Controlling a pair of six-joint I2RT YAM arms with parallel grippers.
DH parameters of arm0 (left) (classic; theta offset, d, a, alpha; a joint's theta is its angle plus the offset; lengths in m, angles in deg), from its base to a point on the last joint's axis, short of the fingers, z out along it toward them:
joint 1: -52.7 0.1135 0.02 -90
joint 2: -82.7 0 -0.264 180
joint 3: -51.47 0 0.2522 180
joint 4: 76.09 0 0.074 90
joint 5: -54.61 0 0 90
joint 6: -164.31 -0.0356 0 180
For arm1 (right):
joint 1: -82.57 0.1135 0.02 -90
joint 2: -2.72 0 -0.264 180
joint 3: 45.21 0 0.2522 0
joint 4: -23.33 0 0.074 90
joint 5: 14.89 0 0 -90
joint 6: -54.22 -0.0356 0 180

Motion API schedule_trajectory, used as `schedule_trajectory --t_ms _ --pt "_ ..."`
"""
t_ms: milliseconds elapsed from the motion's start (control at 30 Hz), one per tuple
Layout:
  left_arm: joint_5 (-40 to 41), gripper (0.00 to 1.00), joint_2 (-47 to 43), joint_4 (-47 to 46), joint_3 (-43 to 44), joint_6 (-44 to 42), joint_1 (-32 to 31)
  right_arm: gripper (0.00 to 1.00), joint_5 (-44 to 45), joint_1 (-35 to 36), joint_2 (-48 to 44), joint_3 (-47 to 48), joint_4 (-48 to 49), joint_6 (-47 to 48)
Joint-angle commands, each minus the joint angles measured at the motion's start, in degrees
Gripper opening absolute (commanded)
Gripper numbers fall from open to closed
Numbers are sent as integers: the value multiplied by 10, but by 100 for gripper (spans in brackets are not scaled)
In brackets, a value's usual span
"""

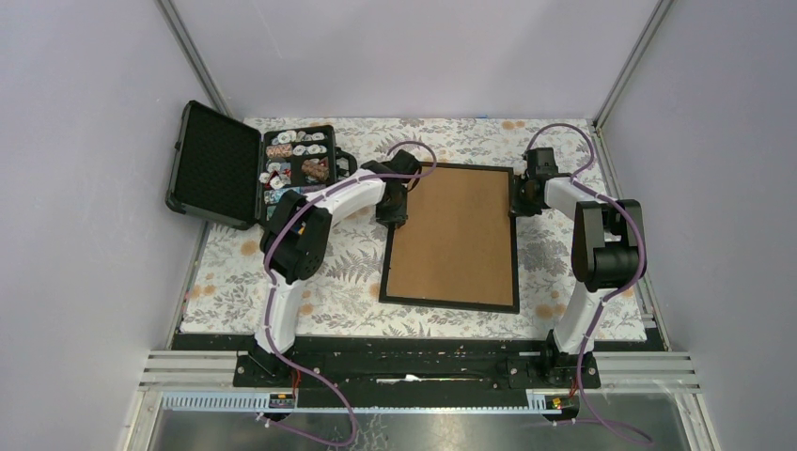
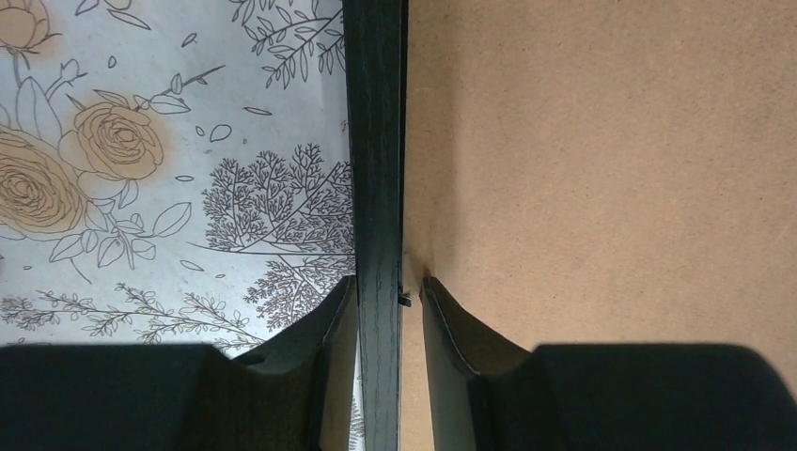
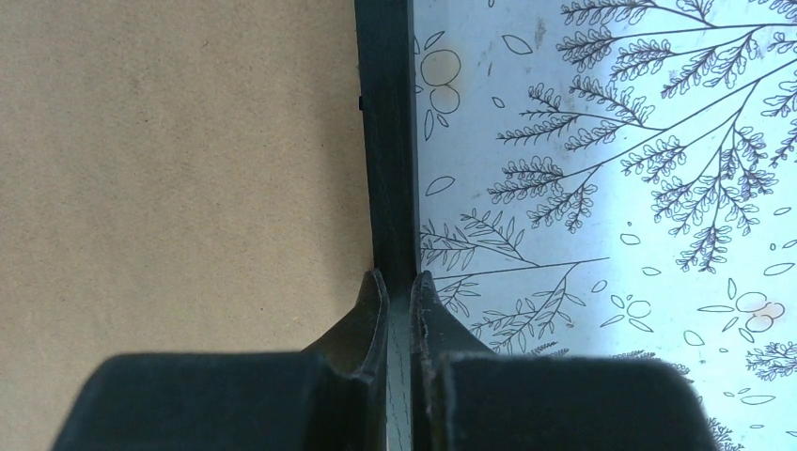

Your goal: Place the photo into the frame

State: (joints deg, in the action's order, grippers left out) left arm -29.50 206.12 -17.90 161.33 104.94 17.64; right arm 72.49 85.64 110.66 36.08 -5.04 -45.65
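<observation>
The frame (image 1: 451, 235) lies back up on the flowered cloth, its brown board facing me inside thin black moulding. The photo is not in view. My left gripper (image 1: 393, 214) is at the frame's left edge. In the left wrist view it (image 2: 388, 287) is open, its fingers straddling the black moulding (image 2: 376, 141), the right finger standing a little apart on the board. My right gripper (image 1: 520, 199) is at the frame's right edge. In the right wrist view it (image 3: 397, 277) is shut on the moulding (image 3: 385, 141).
An open black case (image 1: 214, 162) with a foam-lined lid and several small items stands at the back left, close to the left arm. The flowered cloth (image 1: 329, 301) covers the table. Grey walls stand on three sides.
</observation>
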Motion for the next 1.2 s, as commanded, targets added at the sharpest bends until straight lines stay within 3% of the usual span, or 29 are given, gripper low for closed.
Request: schedule_trajectory --t_ms 0,67,167,300,467,600,800,933,1000,1067,1167 --pt "-50 37 -5 -41 -30 -5 -44 0 -28 33 47 -10 -51 -6" --pt "-56 43 -39 -41 -32 -9 -40 0 -20 33 45 -9 -56 -4" --pt "-89 44 -75 -43 -45 -9 -18 0 -18 33 38 -13 -60 1" --pt "-135 54 -73 -66 -59 -9 28 0 -16 33 32 -15 -66 4" --pt "-235 55 -43 -111 -81 1 34 0 -34 34 30 -18 -71 -10" --pt "-284 53 -64 -181 -154 48 11 8 -51 38 30 -17 -72 -26" --pt "-271 53 -140 -202 -237 68 -18 13 -81 43 41 6 -73 -28" --pt "-219 65 -155 -149 -194 29 19 15 -56 43 45 -1 -79 -18" --pt "-207 67 -139 -135 -157 17 45 15 -55 43 47 -5 -77 -18" --pt "-201 66 -112 -123 -118 14 68 15 -58 43 51 -6 -76 -17" --pt "-189 53 -82 -117 -79 18 86 15 -47 43 52 -7 -80 -15"
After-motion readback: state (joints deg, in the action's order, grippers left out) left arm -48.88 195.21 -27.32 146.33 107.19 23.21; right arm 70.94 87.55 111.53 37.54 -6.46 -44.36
